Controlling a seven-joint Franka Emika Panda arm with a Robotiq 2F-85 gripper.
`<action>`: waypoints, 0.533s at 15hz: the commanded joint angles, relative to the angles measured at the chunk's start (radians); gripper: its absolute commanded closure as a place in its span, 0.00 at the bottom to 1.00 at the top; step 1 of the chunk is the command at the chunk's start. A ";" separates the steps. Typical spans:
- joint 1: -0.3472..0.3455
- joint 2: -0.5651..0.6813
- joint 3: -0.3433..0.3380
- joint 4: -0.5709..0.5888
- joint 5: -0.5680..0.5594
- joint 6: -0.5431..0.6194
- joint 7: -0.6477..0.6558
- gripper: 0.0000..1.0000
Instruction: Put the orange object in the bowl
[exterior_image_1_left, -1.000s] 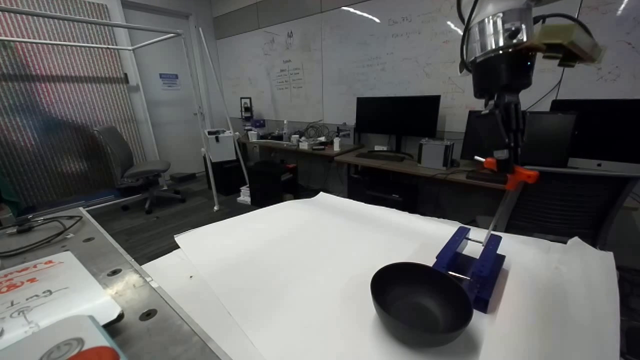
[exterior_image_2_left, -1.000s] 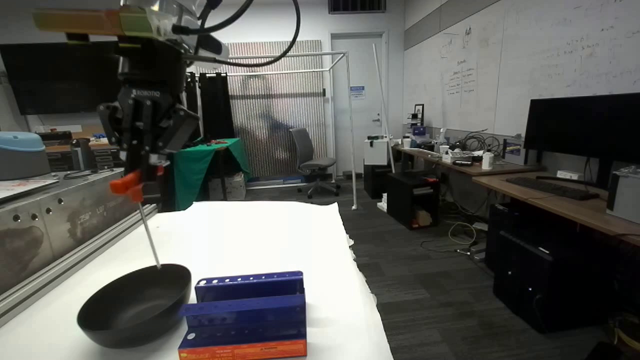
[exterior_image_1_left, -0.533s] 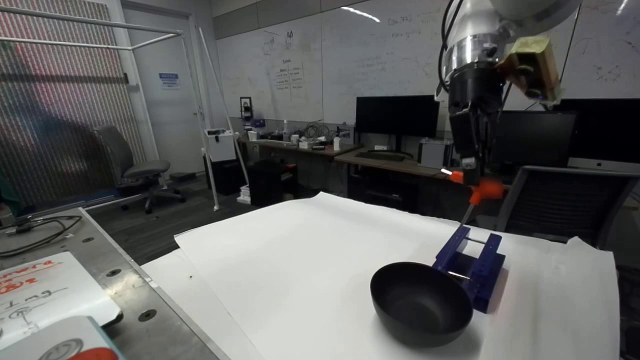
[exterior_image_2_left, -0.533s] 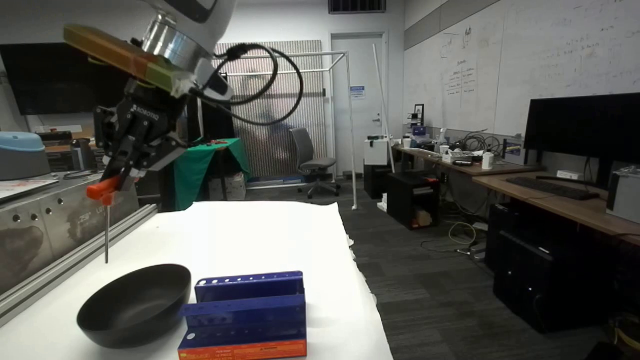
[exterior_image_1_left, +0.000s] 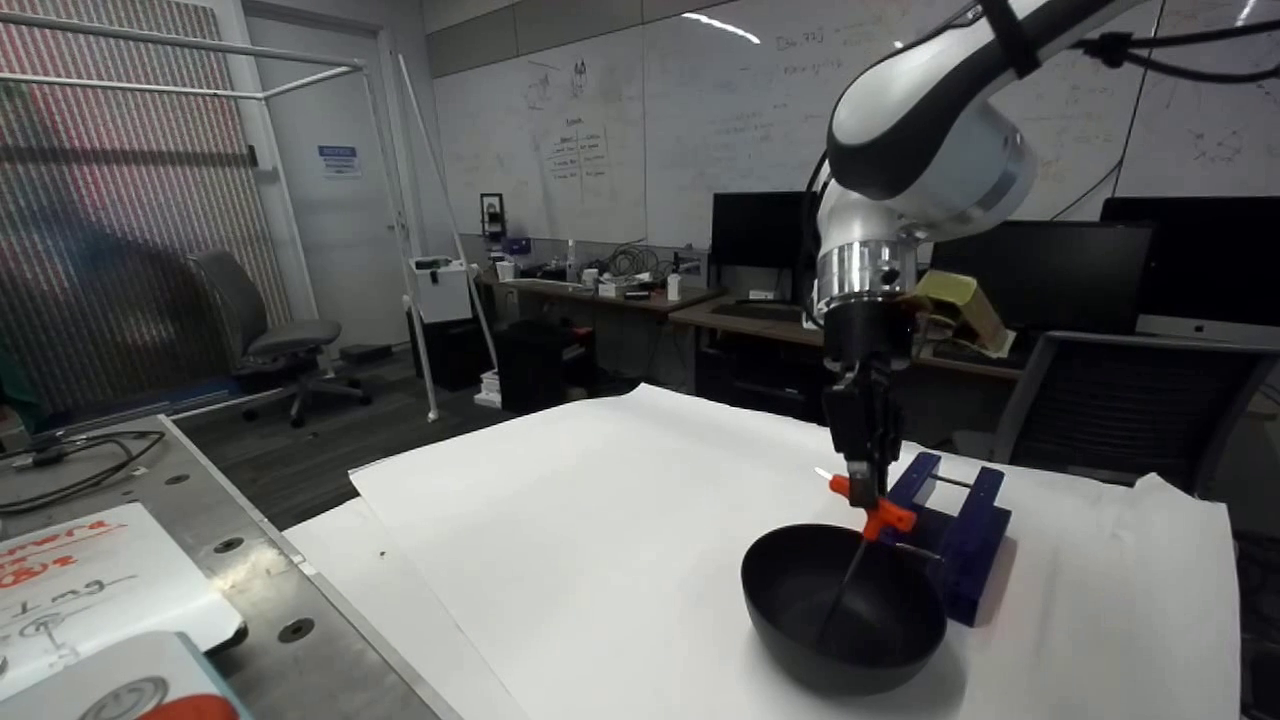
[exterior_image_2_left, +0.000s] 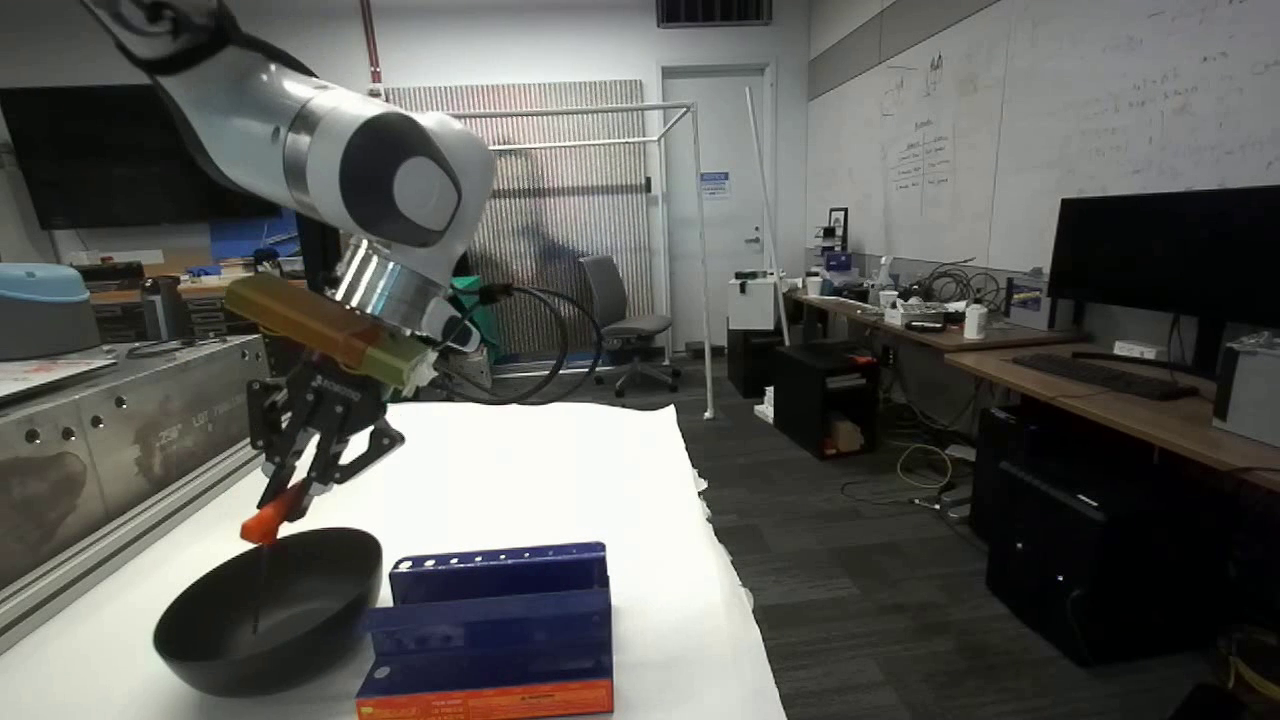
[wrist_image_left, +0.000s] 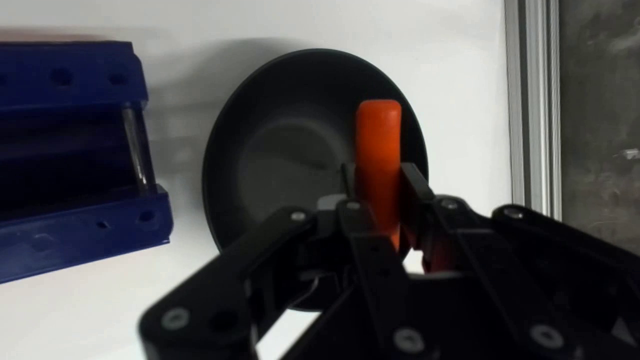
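A dark-blue, block-like holder pierced with holes (exterior_image_2_left: 490, 630) stands just beside the round, matt black bowl (exterior_image_1_left: 790, 590) (a strip of the white paper sheet (wrist_image_left: 450, 60) shows between them in the wrist view). On the bowl's other side, apart from it, runs a silvery metal rail (wrist_image_left: 532, 100). The white-and-grey jointed arm (exterior_image_2_left: 320, 155) bends down at the wrist, its black two-fingered gripper (exterior_image_2_left: 285, 502) slanting in an exterior view. It is clamped on the orange-handled, T-shaped tool (wrist_image_left: 378, 130) above the bowl; the thin shaft (exterior_image_1_left: 844, 590) reaches down inside, though I cannot tell whether its tip touches bottom.
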 joint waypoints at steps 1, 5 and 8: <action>-0.009 0.055 0.019 0.035 -0.003 0.014 -0.023 0.52; -0.017 0.036 0.022 0.055 -0.015 -0.051 -0.012 0.35; -0.016 -0.024 0.018 0.083 -0.032 -0.177 0.039 0.10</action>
